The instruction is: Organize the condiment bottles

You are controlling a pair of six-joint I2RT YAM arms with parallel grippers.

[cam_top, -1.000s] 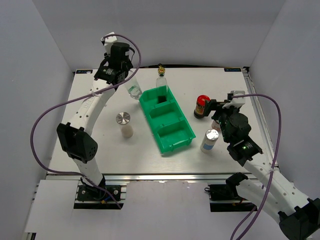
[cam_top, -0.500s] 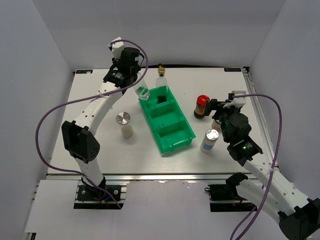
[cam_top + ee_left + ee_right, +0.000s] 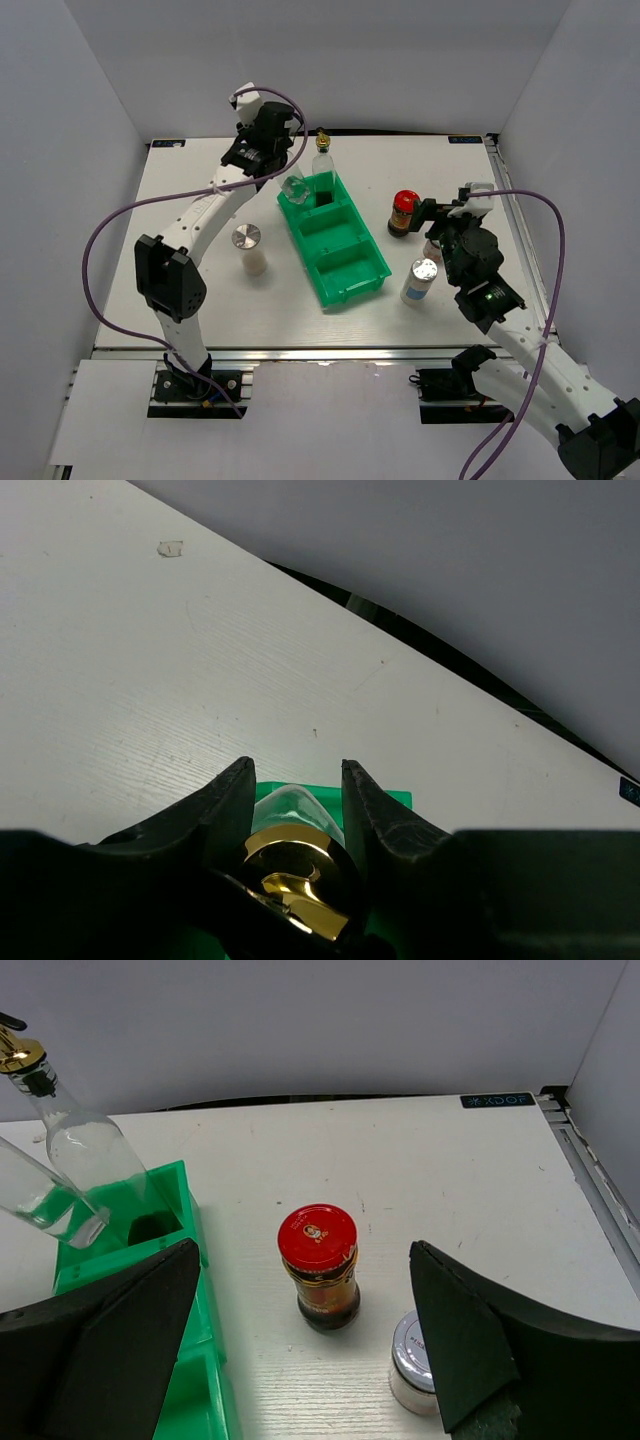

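White wood-grain table (image 3: 480,170), plain grey walls (image 3: 400,60).
Left gripper (image 3: 295,785) clamps a tilted clear glass gold-capped bottle (image 3: 293,187) above the far end of the green plastic tray (image 3: 352,268); right gripper (image 3: 430,225), jaws wide, faces the red-lidded dark jar (image 3: 318,1260).

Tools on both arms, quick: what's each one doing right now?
Left tool: closed on the tilted gold-capped bottle.
Right tool: open, holding nothing.

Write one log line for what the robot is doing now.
left pincer: shut on gold-capped glass bottle, above green tray | right pincer: open, facing red-lidded jar
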